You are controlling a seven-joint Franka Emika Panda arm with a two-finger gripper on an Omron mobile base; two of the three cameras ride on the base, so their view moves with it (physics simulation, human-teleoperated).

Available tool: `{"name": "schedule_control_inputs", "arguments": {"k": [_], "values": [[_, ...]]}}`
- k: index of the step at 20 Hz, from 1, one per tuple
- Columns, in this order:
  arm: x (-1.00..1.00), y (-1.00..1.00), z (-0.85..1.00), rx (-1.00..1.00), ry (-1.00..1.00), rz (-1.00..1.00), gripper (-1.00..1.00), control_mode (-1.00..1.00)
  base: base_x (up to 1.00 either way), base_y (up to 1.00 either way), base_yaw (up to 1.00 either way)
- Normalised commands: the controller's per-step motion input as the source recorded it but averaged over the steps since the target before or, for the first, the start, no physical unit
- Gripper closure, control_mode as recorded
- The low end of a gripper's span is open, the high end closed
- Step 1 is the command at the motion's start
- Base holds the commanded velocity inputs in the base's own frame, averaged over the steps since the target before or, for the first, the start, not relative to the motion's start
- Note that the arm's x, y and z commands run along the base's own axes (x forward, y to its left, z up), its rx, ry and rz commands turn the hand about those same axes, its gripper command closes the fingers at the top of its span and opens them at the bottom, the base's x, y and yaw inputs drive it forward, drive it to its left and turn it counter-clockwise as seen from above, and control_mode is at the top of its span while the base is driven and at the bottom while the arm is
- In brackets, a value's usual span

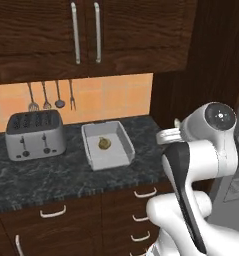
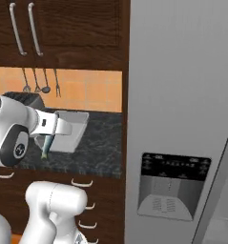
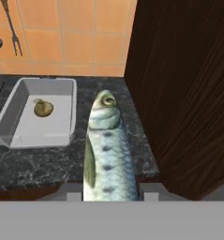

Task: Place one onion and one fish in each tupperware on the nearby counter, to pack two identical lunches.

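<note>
Fish [image 3: 106, 150] is held lengthwise between the jaws, head pointing at twelve o'clock in the hand view, above the desk [image 1: 51, 175] edge. Tupperware [image 3: 10, 117] lies toward ten o'clock, one onion [image 3: 43, 108] already inside. Body is judged slick and limp; a mid-body hold seems safest against sagging or slipping.
</note>
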Motion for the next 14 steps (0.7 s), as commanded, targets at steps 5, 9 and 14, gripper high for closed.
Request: {"name": "schedule_control_inputs", "arguments": {"k": [5, 9, 14], "values": [[0.00, 0.00, 0.00, 0.00, 0.00, 0.00, 1.00, 1.00, 0.47, 1.00, -0.08], [0.00, 0.00, 0.00, 0.00, 0.00, 0.00, 1.00, 1.00, 0.48, 1.00, -0.16], [0.09, 0.00, -0.10, 0.00, 0.03, 0.00, 1.00, -1.00, 0.47, 0.23, -0.03]]}}
